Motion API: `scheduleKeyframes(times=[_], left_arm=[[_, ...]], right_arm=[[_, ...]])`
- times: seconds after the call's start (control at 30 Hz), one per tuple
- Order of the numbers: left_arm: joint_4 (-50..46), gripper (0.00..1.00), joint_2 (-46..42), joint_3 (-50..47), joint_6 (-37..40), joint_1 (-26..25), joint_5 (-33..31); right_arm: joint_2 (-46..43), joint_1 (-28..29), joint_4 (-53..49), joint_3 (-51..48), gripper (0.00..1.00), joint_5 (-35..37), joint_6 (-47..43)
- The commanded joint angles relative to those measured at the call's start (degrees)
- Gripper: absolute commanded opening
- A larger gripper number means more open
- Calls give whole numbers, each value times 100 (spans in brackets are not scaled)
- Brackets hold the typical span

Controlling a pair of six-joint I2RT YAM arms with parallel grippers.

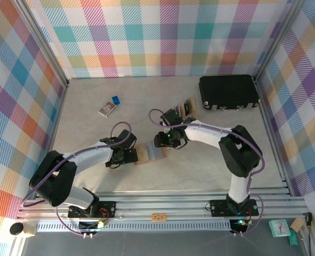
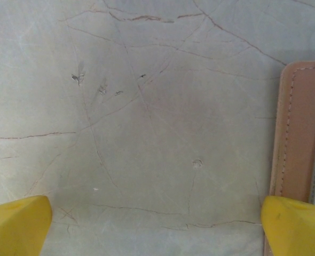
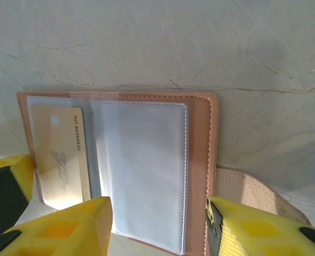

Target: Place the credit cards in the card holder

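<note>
One gold card point(image 3: 58, 160) tucked into the card holder point(image 3: 200, 133), opened flat mid-surface. Apparently pinned at its left edge by a finger point(image 2: 296, 226) of the wide-spread left claw point(image 2: 155, 226). Hovering above, released and empty: right claw point(image 3: 157, 224). Other credit cards point(image 1: 186, 108) stacked behind the right claw.

Top camera high, looks down; wrist cameras close, downward, share card holder point(image 3: 200, 138).

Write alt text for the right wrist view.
An open tan leather card holder lies on the pale marbled table, a gold card inside its left clear pocket. The right end effector hangs open above it, yellow fingers at the bottom edge.
</note>
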Motion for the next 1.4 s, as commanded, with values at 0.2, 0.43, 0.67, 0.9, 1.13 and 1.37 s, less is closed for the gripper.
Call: scheduleKeyframes(times=[0.2, 0.43, 0.67, 0.9, 1.13, 1.37], left_arm=[[-15, 100, 95, -123, -82, -76, -131], [29, 100, 137, -159, -89, -84, -107], [64, 100, 135, -210, -91, -84, -96], [91, 100, 104, -254, -101, -84, -82], [73, 100, 38, -281, -93, -82, -86], [60, 100, 8, -310, -85, -85, -85]], right_arm=[[302, 8, 61, 104, 50, -141, 25], [470, 6, 104, 144, 49, -235, 19], [537, 45, 125, 112, 48, -291, 20], [398, 89, 128, 29, 45, -240, 17], [99, 114, -26, 99, 46, -117, -5], [-88, 115, -108, 221, 47, -39, -38]])
